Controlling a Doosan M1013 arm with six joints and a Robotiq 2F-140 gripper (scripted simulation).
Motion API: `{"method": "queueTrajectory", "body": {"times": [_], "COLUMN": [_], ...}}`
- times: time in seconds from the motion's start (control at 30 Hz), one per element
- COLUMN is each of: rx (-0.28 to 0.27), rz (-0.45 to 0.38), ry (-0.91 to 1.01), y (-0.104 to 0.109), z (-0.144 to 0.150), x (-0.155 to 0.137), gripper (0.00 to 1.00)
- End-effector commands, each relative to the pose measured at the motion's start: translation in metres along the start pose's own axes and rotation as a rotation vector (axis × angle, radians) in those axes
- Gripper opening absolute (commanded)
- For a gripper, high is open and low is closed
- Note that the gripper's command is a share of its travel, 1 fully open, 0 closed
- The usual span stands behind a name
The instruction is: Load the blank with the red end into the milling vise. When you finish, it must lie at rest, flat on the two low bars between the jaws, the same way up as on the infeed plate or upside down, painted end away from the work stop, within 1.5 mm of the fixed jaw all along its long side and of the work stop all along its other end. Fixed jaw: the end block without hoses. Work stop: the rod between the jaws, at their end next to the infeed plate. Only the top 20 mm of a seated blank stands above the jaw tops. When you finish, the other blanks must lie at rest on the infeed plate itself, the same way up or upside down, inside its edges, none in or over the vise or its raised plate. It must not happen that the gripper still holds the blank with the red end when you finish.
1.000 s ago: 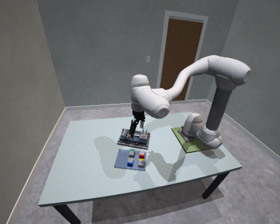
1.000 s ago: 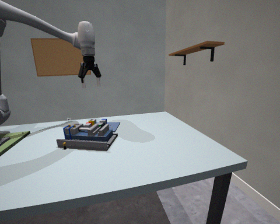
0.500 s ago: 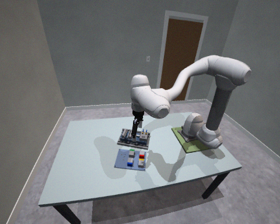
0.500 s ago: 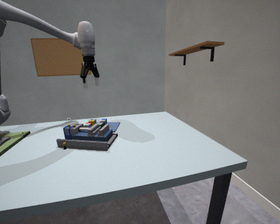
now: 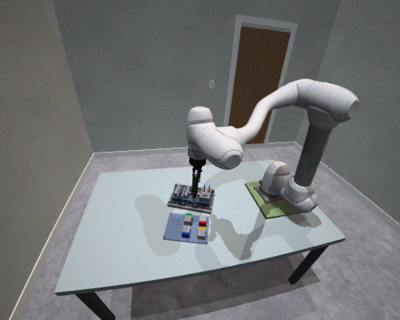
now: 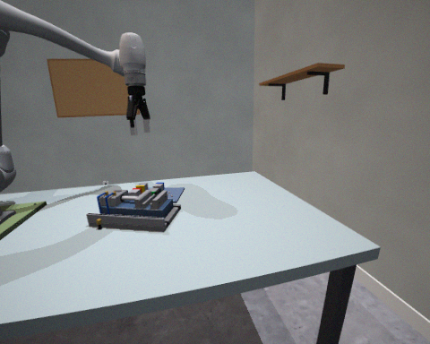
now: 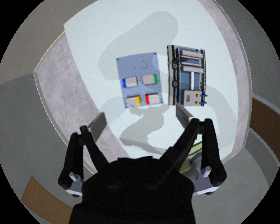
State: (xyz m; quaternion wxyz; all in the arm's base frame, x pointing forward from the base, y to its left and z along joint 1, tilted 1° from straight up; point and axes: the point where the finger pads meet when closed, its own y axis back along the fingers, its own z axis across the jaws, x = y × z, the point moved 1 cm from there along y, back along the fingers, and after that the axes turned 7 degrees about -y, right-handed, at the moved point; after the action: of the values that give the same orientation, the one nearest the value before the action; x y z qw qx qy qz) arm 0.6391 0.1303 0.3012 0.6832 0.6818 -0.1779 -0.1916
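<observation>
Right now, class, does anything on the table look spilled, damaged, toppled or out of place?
Nothing stands out. The four blanks, red, yellow, blue and green, sit inside the edges of the infeed plate. No spill or damage shows, though fine marks are too small to judge.

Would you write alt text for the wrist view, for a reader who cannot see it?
An open black gripper points toward a blue plate bearing four grey blocks with blue, green, yellow and red ends, beside a grey-and-blue milling vise.
</observation>
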Motion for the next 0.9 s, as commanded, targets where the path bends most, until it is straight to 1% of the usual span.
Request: {"method": "queueTrajectory", "body": {"times": [0.0, 0.1, 0.57, 0.67, 0.87], "rx": [0.001, 0.000, 0.001, 0.000, 0.001], "rz": [-0.001, 0.000, -0.001, 0.000, 0.000], "ry": [0.071, 0.060, 0.274, 0.263, 0.355], "y": [0.0001, 0.0001, 0.0001, 0.0001, 0.0001], "z": [0.0001, 0.0000, 0.0001, 0.0001, 0.0001], "x": [0.0000, 0.0000, 0.0000, 0.0000, 0.0000], "gripper": [1.00, 1.00, 1.00, 1.00, 1.00]}}
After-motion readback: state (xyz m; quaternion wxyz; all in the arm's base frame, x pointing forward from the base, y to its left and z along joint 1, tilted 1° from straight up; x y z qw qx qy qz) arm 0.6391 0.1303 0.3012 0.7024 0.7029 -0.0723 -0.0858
